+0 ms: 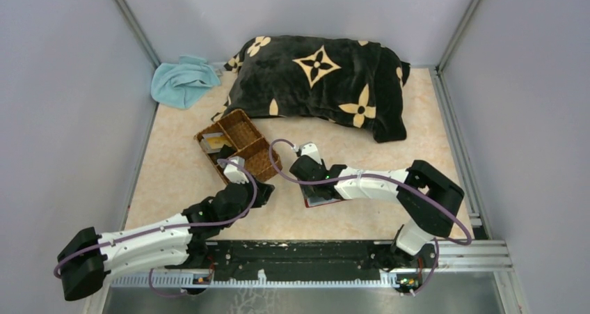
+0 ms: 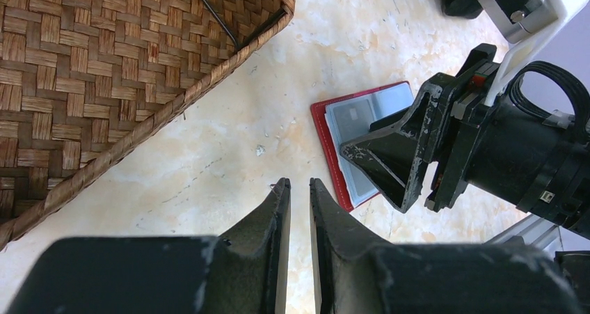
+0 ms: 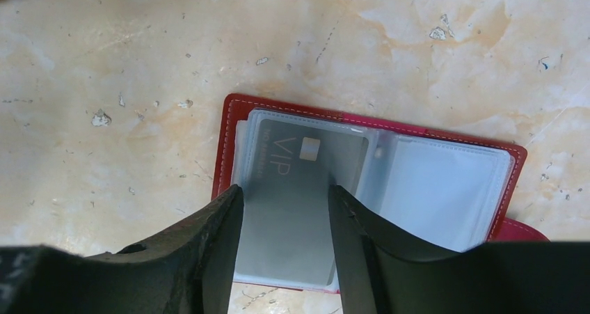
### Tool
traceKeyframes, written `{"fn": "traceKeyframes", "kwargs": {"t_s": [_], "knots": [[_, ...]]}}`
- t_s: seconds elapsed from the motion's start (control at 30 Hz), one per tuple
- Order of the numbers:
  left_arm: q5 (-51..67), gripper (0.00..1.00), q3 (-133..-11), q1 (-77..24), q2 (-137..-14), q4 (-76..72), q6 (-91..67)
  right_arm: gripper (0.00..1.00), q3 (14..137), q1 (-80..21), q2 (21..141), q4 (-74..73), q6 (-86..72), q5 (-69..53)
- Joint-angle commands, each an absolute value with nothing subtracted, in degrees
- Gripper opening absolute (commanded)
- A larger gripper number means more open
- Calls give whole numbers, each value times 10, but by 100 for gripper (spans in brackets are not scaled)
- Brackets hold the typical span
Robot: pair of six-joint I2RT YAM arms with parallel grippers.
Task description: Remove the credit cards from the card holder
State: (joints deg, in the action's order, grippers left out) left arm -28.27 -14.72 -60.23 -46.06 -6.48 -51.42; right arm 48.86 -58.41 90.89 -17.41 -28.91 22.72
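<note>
- Far counter (image 1: 174, 189): pillow (image 1: 320, 84) fills centre and right; cloth (image 1: 182, 81) in far left corner.
- Basket (image 1: 240, 147) left of centre, far corner near pillow edge.
- Bare strip between basket rim and card holder (image 2: 351, 115); left gripper (image 2: 298, 185) sits over it, jaws narrow slit apart.
- Right gripper (image 3: 285, 192) spread over one half of holder and blocks approach there; other half uncovered.
- Open counter left of basket and right of right arm.
- Walls close both sides.
</note>
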Motion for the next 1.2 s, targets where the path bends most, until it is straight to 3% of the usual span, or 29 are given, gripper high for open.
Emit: {"fn": "traceKeyframes", "kwargs": {"t_s": [0.0, 0.13, 0.4, 0.6, 1.17], "knots": [[-284, 22, -142, -600, -464, -67, -518, 47, 506, -590, 914, -171, -299, 243], [-283, 22, -140, -600, -462, -65, -517, 47, 505, -590, 913, -171, -299, 243], [-281, 22, -133, -600, -463, -69, -519, 57, 506, -590, 905, -168, -288, 235], [-278, 21, -128, -600, -465, -75, -523, 57, 505, -590, 921, -175, -289, 239], [-276, 21, -121, -600, -457, -75, -524, 22, 501, -590, 884, -169, -311, 228]]}}
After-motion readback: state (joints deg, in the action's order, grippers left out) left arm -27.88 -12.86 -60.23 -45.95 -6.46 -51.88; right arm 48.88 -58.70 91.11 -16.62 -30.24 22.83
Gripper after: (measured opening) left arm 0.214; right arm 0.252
